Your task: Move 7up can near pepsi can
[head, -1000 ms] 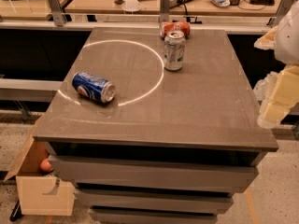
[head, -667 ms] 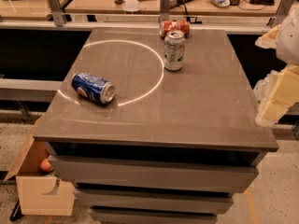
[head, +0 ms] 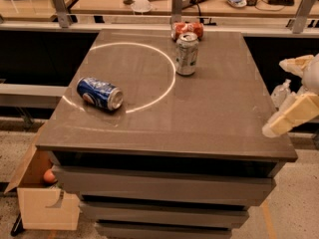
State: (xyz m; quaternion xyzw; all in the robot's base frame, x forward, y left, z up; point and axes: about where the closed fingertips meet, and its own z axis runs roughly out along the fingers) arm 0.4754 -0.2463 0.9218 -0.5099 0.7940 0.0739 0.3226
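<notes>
The 7up can [head: 186, 53], silvery with green markings, stands upright at the back middle of the grey table [head: 209, 118]. The pepsi can [head: 99, 93], dark blue with a red-white logo, lies on its side at the table's left, well apart from the 7up can. My gripper [head: 291, 91] is at the right edge of the view, beside the table's right side and far from both cans. Only its cream-coloured parts show.
A red/orange can [head: 187, 29] lies on its side right behind the 7up can. A white ring of light [head: 164, 88] marks the tabletop. An open cardboard box [head: 45, 198] sits on the floor at the lower left. A desk with clutter runs behind the table.
</notes>
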